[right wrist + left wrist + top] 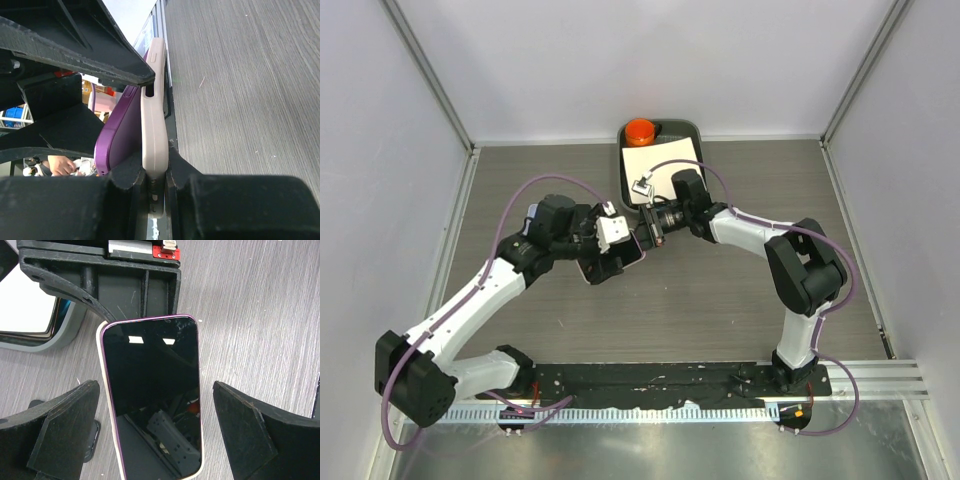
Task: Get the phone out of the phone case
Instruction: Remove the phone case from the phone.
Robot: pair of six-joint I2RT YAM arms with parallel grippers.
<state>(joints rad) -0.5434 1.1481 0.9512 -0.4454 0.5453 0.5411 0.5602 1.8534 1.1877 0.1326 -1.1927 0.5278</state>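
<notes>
The right gripper (157, 167) is pressed together on the pale case (154, 115). It pinches the thin wall edge-on between its fingertips, which seems meant to anchor that end while the other arm works. Right beside the pinched wall sits the purple phone (122, 125). Near the fingertips its body angles slightly away from the case, so that corner looks to be lifting out, while the rest appears seated. The left gripper (155, 410) is spread as wide as it goes, with one finger on each side of the phone and neither touching it. The phone lies screen-up between those fingers, over the table (250, 315), with the case's pale rim showing along its long edge. It does not rest on the table but is held up at the pinched end. The right gripper holds the end just beyond the left fingertips, so the long sides are free for the left fingers. The wide stance looks like preparation to close on the phone's body. I judge the phone not yet out. The next move needs the left fingers to catch the phone alone. If they clamp the rim too, or the thin wall slips from the pinch, phone and case will move together.
</notes>
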